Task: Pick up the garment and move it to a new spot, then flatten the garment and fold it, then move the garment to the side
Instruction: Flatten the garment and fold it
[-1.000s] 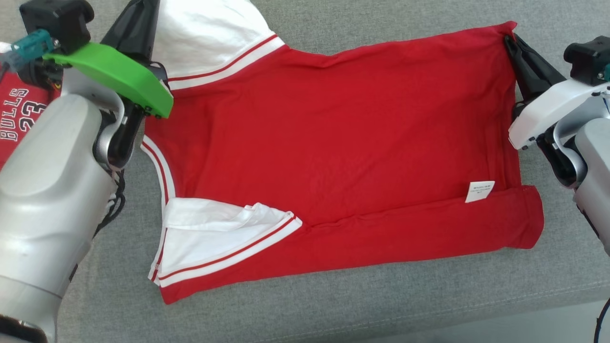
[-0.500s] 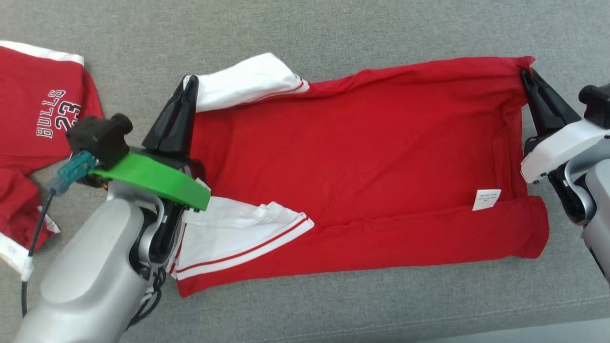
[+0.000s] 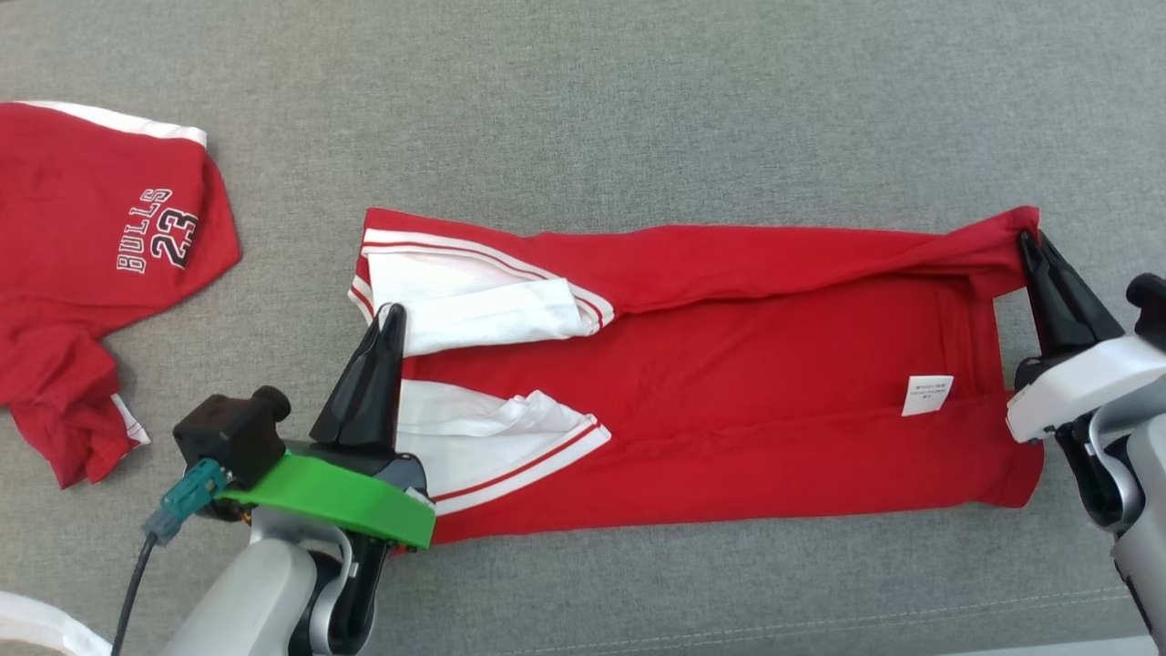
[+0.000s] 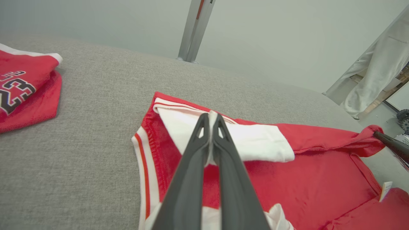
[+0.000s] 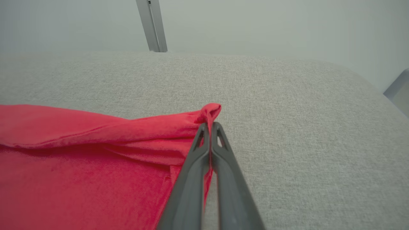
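The garment (image 3: 729,364) is a red shirt with white, red-striped sleeves, lying sideways on the grey cushion with its far edge folded toward me. My left gripper (image 3: 392,314) is shut on the white sleeve at the garment's left end; in the left wrist view the gripper (image 4: 211,116) pinches that white sleeve cloth (image 4: 255,143). My right gripper (image 3: 1029,239) is shut on the red hem corner at the far right; in the right wrist view the gripper (image 5: 210,125) clamps the bunched red corner (image 5: 209,111). A white label (image 3: 926,394) shows near the right end.
A second red garment (image 3: 100,264) printed "BULLS 23" lies crumpled at the left of the grey cushion (image 3: 638,109). The cushion's front seam (image 3: 820,620) runs along the bottom. A metal post (image 4: 195,28) stands beyond the cushion's far side.
Both grippers have drawn the garment's far edge toward me, folding the top sleeve and upper body over the middle. The head view has also shifted, bringing the second garment into fuller view.
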`<state>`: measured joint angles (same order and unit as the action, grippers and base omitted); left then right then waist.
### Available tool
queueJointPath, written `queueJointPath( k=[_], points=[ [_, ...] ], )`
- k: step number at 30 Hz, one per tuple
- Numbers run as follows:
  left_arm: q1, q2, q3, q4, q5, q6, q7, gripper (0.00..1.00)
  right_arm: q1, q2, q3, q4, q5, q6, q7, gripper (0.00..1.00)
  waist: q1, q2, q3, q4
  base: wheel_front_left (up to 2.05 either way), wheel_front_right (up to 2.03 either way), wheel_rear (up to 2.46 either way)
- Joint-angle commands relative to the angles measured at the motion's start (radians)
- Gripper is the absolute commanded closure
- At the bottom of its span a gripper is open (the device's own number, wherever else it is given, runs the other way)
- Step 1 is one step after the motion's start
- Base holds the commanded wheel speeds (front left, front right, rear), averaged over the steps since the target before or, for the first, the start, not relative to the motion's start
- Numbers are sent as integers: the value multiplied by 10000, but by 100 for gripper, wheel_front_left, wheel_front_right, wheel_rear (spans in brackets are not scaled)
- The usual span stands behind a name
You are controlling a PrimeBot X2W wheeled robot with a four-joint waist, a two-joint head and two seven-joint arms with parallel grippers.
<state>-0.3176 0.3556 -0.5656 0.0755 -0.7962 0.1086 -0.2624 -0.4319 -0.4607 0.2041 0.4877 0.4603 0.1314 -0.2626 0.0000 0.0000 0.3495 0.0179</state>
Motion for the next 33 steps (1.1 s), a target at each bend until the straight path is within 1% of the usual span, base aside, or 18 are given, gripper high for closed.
queueJointPath(
  k=[1,6,12,13,14,15,17,22,26,29,33],
  points=[
    [318,-69,222,-34,151,46,-28,100,319,66,-179,-168,-105,-16,-28,100,0,0,-121,19,0,0,0],
    [1224,-486,771,-91,380,-62,-28,100,1216,311,-566,-758,-204,-16,-28,100,0,0,-279,9,0,0,0],
    [2016,-849,1094,67,651,-301,-28,100,1992,558,-859,-943,-178,-16,-28,100,0,0,-456,-22,0,0,0],
    [2143,-954,1139,112,789,-351,-29,100,2123,590,-932,-1062,-125,-16,-29,38,0,0,-535,-13,0,0,0],
    [2184,-1000,1202,104,877,-347,-29,39,2204,624,-1015,-1098,-72,-16,-29,0,0,0,-560,-6,0,0,0],
    [2217,-1037,1284,151,962,-386,-27,0,2299,683,-1129,-1158,-6,-16,-29,0,0,0,-597,3,0,0,0],
    [2220,-1111,1472,212,1185,-390,-29,0,2445,739,-1254,-1348,42,-16,-29,0,0,0,-678,15,0,0,0],
    [2237,-1515,2217,43,1931,-580,-29,0,2635,707,-1529,-1956,156,-16,-29,0,0,0,-837,38,0,0,0],
    [2257,-1933,2974,-194,2816,-772,-27,0,2536,617,-1626,-2092,192,-16,-29,0,0,0,-933,107,0,0,0],
    [2236,-2291,3607,-314,3461,-1001,-15,0,2450,607,-1524,-1611,176,-14,-29,0,0,0,-952,216,0,0,0],
    [2244,-2589,4173,-403,4403,-1236,-17,0,2308,648,-1221,-619,278,-16,-19,0,0,0,-963,376,0,0,0]
  ],
)
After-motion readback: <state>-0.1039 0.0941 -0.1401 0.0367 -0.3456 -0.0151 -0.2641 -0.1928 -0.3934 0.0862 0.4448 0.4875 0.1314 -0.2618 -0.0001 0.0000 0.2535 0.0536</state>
